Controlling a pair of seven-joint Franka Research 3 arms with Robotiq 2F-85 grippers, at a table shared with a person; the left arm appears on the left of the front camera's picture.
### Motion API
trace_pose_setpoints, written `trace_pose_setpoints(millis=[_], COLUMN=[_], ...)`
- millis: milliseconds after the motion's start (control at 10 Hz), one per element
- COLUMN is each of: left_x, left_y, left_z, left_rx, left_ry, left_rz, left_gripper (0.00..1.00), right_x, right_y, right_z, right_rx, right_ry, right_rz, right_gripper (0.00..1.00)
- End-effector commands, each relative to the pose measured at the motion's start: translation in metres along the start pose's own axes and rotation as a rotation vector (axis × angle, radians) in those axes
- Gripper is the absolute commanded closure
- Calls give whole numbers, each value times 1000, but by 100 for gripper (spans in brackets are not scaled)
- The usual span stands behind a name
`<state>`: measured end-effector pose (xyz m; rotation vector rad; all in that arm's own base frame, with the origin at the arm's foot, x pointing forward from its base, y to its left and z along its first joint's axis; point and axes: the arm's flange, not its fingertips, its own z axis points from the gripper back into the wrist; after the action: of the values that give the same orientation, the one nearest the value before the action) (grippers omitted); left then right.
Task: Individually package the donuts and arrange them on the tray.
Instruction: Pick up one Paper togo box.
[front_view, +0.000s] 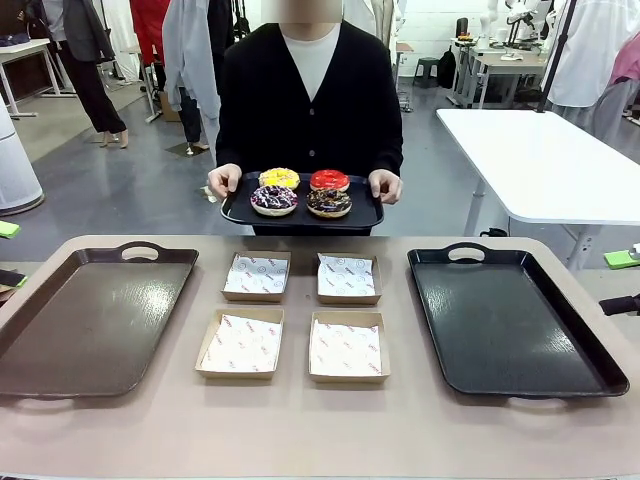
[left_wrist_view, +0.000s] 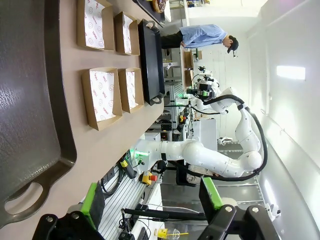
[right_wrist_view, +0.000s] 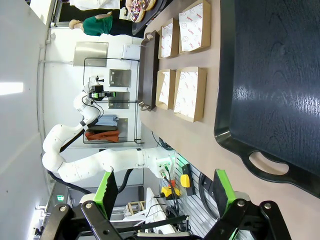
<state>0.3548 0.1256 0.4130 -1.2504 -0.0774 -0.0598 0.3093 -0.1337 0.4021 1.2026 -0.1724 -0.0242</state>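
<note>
Front, person's pose: a person stands at the far side of the desk (front_view: 300, 430), the person's hands (front_view: 225, 181) gripping the two short ends of a small dark tray (front_view: 300, 222) held level above the far edge.
Front, donuts: four on the small tray, two by two: yellow-iced donut (front_view: 279, 178) and red-iced donut (front_view: 329, 180) nearer the person, sprinkled donut (front_view: 273, 199) and dark chocolate donut (front_view: 328, 202) in front.
Front, desk count: one brown tray (front_view: 60, 300) at the left, one black tray (front_view: 510, 330) at the right, and four open cardboard boxes (front_view: 240, 374) in a two-by-two block between them, each lined with white paper.
Front, writing: the liners carry a small repeated print, too fine to read.
Left wrist, fingers: the left gripper (left_wrist_view: 150, 187) hangs off the desk's edge beside the brown tray, its fingers (left_wrist_view: 92, 200) spread wide with nothing between them.
Left wrist, farther off: the four boxes, then the black tray; the white right arm (left_wrist_view: 210, 160) is folded beyond the desk.
Right wrist, fingers: the right gripper (right_wrist_view: 164, 185) is beside the black tray's handle, fingers wide apart and empty.
Right wrist, farther off: four boxes, the brown tray, and what seem to be the donuts at the top edge; the left arm (right_wrist_view: 100, 162) is bent low.
</note>
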Motion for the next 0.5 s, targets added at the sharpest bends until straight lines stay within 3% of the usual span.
trace_pose_setpoints(millis=[0,400], left_x=[0,73], left_y=[0,-95], left_z=[0,-55], left_rx=[0,396], left_ry=[0,65], left_rz=[0,-84], left_gripper=[0,0], right_x=[1,1], right_y=[1,1], right_z=[1,1], right_rx=[15,15], right_ry=[-4,-4], right_rz=[-5,-5], right_gripper=[0,0])
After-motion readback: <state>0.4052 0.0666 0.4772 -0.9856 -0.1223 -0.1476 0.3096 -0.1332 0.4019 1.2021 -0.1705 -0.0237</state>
